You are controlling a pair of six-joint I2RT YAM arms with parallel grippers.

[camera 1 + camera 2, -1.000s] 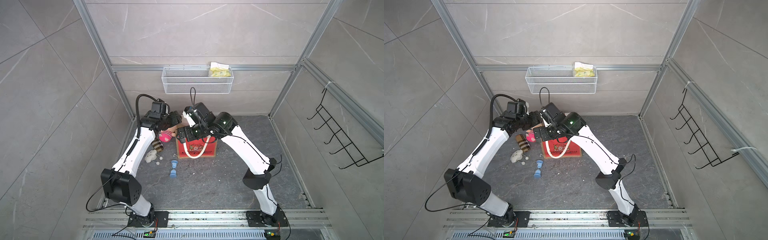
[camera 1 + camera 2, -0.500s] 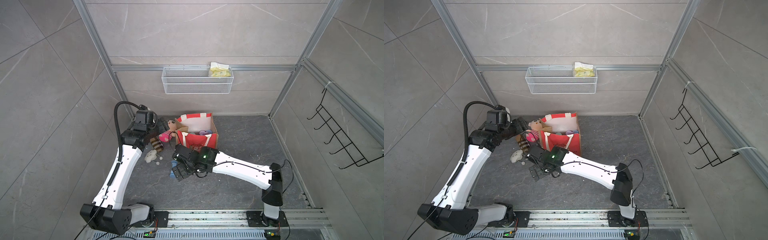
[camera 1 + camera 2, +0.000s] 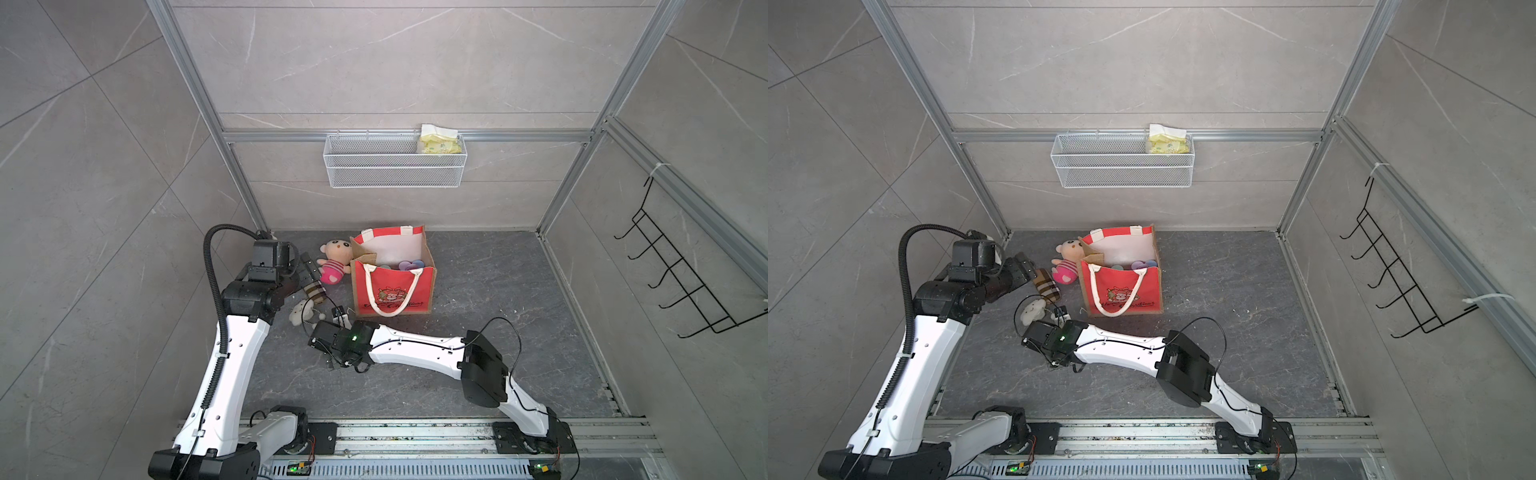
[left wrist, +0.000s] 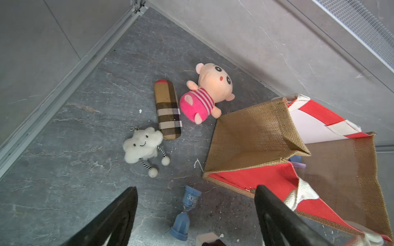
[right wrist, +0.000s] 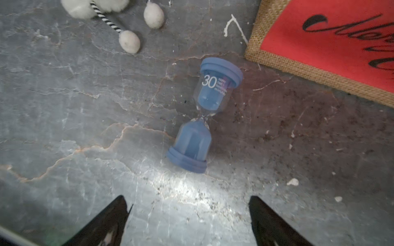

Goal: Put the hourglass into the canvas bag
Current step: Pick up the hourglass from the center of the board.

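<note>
Hourglass [image 5: 203,115], blue, marked "30": not yet gripped and not yet bagged. By my reading the pick-up, the lift and the drop all remain.

Top views: the canvas bag [image 3: 390,291] stands upright near the back edge of the surface with its mouth open. A few small pastel items are inside, and I cannot identify them. My right gripper [image 3: 340,316] sits low over the surface just off the bag's front left corner. It hides the hourglass, which I cannot find in either top view. The left gripper [image 3: 308,266] hangs by the plaid case [image 3: 314,289], beside the pink plush doll [image 3: 332,259].

Left wrist: this view shows the hourglass [image 4: 186,213] lying on its side on bare surface, near the bag's red front but apart from it. The cloud plush [image 4: 142,144], the case and the doll lie beyond it. The left jaws stand wide apart and empty.

Right wrist: this is the only close look. One cap of the hourglass points toward the bag's burlap hem, near it but not touching. The right jaws are spread wide with nothing between them, and their tips stop short of the hourglass.
</note>
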